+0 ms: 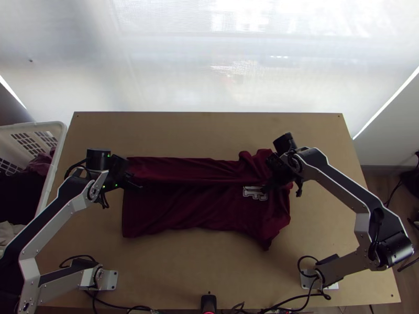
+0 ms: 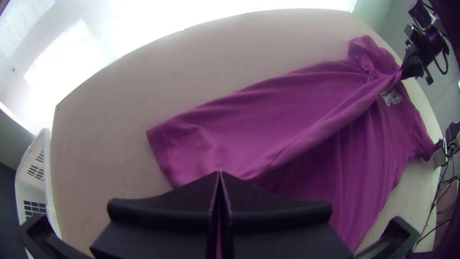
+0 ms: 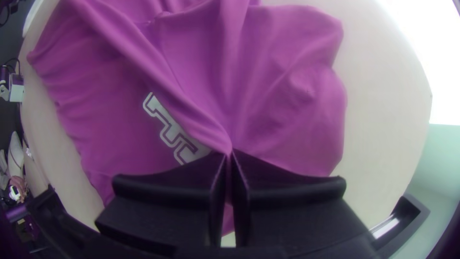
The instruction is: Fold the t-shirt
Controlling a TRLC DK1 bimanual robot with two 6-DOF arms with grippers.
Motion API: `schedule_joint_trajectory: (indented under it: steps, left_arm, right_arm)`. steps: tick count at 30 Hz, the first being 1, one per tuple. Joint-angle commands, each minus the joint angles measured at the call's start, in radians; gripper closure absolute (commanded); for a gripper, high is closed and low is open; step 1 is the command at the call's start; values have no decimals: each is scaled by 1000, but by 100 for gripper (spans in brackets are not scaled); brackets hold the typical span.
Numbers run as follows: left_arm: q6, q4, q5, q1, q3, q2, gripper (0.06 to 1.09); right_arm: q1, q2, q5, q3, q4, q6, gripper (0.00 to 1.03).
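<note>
Top view: dark red t-shirt (image 1: pixel 173 209) flat-ish on the bench (image 1: pixel 209 131), beyond the basket (image 1: pixel 57 157) side edge, running lengthwise away from it. Spread for most of its length, bunched at the end farthest from the basket. Left tool (image 1: pixel 135 184) at the end nearest the basket, right tool (image 1: pixel 267 186) at the far one. Ridge (image 1: pixel 199 182) of cloth runs between them. Reads as light, soft and limp: no stiffness to lean on, so a fold should go only where both ends carry it. Mild slip risk if a pinch is shallow; nothing fragile. White print (image 1: pixel 255 193) on the chest, well away from the basket; block shapes with outlines, can't give the wording. Left wrist view: left tool pressed together, looks to be pinching the ridge close to the hem (image 2: pixel 162 156), basket end. Good place for it; hem should give a firmer bite than plain cloth. Ridge runs fairly straight to the right tool, so some tension on it, I'd say. Right wrist view: right tool pressed together on a gathered pinch of t-shirt right beside the print, creases fanning out of it. Grip looks solid, but the gathers would carry wrinkles into the fold. For a cleaner hold I'd take the shoulder seam or sleeve edge, far from the basket, and keep off the print.
</note>
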Motion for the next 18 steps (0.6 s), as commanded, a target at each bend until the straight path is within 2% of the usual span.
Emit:
schedule_joint_trajectory:
  steps: [1, 4, 7, 14, 16, 18]
  left_arm:
    - [13, 7, -4, -14, -30, 28, 105]
    - [15, 30, -8, -14, -30, 57, 104]
    - [15, 32, -10, -11, -20, 90, 88]
    - [17, 36, -10, -3, -4, 153, 78]
    - [18, 35, -10, -3, 2, 164, 66]
    - [18, 19, -10, 2, 19, 178, 61]
  right_arm:
    - [4, 24, 1, -53, 14, -6, 100]
    - [9, 50, 0, -57, 31, -5, 100]
    - [16, 75, 0, -51, 45, -3, 97]
    - [13, 130, 0, -30, 74, -3, 94]
    - [10, 148, 0, -14, 74, 0, 91]
    - [7, 154, 0, -2, 74, 1, 84]
